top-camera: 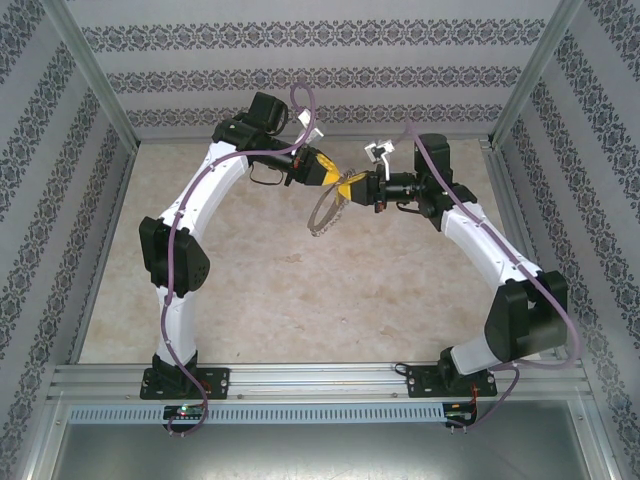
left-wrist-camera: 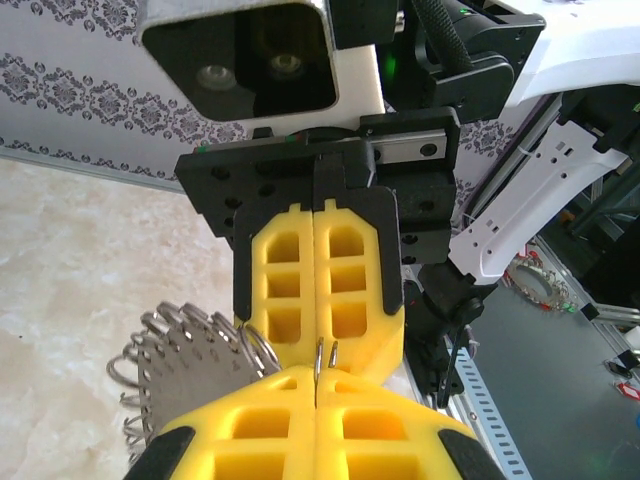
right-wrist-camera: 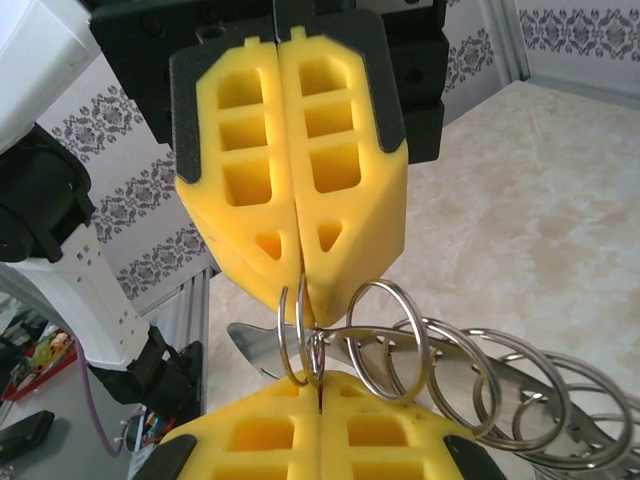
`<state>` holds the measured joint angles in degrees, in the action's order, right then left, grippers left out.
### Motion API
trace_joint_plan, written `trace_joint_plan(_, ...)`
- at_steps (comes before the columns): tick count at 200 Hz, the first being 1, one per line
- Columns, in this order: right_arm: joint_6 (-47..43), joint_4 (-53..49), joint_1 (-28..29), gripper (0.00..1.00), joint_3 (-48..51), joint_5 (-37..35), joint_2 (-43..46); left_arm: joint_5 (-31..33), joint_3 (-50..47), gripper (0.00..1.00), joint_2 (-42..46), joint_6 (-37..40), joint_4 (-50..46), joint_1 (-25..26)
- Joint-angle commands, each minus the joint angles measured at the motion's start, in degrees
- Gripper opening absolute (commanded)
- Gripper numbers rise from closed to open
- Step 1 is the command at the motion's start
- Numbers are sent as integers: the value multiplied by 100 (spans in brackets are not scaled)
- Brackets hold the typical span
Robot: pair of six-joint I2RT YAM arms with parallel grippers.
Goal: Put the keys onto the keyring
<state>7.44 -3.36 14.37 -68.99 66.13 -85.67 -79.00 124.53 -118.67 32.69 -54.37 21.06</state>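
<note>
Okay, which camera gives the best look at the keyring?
Right wrist: the keyring is close and sharp, small loops individually visible. Left wrist catches its fringed edge, lower left; top external shows a tiny hoop.

left gripper (right-wrist-camera: 300, 290): tip to tip with right gripper (right-wrist-camera: 318, 388)
keyring (left-wrist-camera: 185, 360): beside both fingertips, its loops between them
table (top-camera: 280, 300): under everything

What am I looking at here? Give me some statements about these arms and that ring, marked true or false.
The left pincer and right pincer are both shut. True.
They meet tip to tip above the table. True.
The keyring lies flat on the table. False: it hangs at the pincer tips.
The pincer fingers are blue. False: yellow.
The keyring's rim is bare. False: small metal loops fringe it.
</note>
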Motion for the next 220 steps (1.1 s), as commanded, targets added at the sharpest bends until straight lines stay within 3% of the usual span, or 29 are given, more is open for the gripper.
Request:
trace_joint_plan(1, -13, -39, 101, 0, -200, 137, -178, -327, 194, 0, 6, 38, 190, 61)
trace_joint_plan(30, 74, -93, 98, 0, -363, -81, -330, -331, 191, 0, 11, 59, 181, 65)
trace_joint_plan(43, 99, -116, 55, 25, -380, -123, -376, -320, 190, 0, 11, 54, 173, 59)
trace_joint_plan(60, 72, -149, -15, 34, -252, -148, -225, -302, 187, 0, 11, 49, 181, 62)
trace_joint_plan(130, 140, -66, -376, 33, 341, -173, 888, -300, 193, 0, 19, 36, 185, 60)
trace_joint_plan(220, 581, 577, -22, 35, 39, -535, 487, -300, 198, 0, 27, -58, 269, 69)
